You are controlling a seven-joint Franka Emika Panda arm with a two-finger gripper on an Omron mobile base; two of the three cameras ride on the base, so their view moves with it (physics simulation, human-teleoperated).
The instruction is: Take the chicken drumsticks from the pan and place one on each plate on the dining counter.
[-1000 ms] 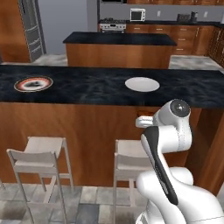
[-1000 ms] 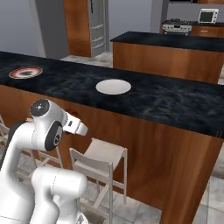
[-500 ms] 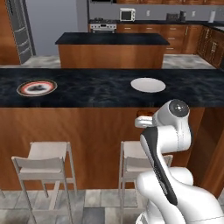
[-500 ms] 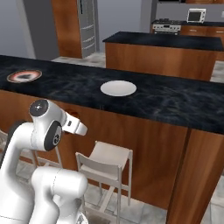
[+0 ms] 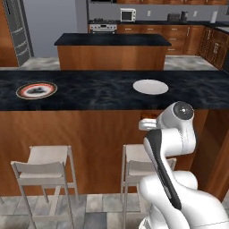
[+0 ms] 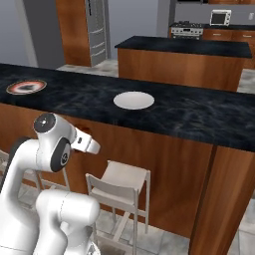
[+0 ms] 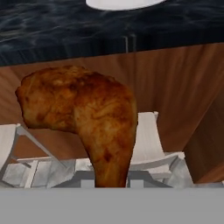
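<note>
Black-topped dining counter (image 5: 89,91) carries a far plate (image 5: 36,90) with only a dark printed design on it and a bare near plate (image 5: 150,86), while the gripper (image 5: 150,120), jaws shut on a golden-orange drumstick (image 7: 85,116), hangs below the counter edge, delivery pending.
</note>
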